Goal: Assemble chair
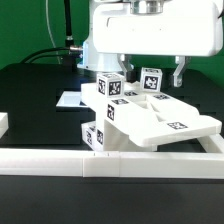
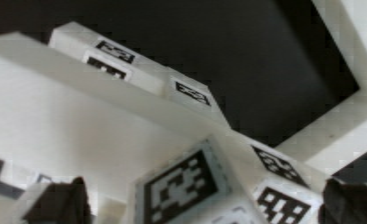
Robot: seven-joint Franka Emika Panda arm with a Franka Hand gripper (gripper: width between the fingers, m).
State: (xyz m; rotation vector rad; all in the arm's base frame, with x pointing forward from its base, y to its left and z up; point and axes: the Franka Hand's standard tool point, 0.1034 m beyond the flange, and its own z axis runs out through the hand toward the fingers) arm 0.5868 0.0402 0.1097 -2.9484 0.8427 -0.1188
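1. The chair (image 1: 135, 112) sits partly built on the black table (image 1: 30, 85), just behind the low white border wall (image 1: 60, 163) at the near edge. It is tilted: the flat seat panel (image 1: 165, 120) slopes out toward the exterior view's right, and the tagged blocks and bars stand up on the exterior view's left.

2. The gripper (image 1: 148, 72) hangs directly above the assembly's upper tagged blocks. One dark finger (image 1: 179, 72) shows on the exterior view's right of them; the other shows between them, farther left.

3. In the wrist view the two dark fingertips (image 2: 59, 198) sit well apart, one either side of the tagged block (image 2: 206, 185). The hand reads as wide, with nothing pinched between the pads. Whether a pad is touching the plastic, I cannot tell.

4. My reading of the step: the arm is lining up to grasp or press an upright part of the chair.

5. To do it well, centre the block between the fingers before closing, so that neither pad arrives first and shoves the tilted assembly sideways.

6. Descend straight and slowly; the leaning build may rock or slide on the smooth table.

7. Close on flat faces, not on a corner.
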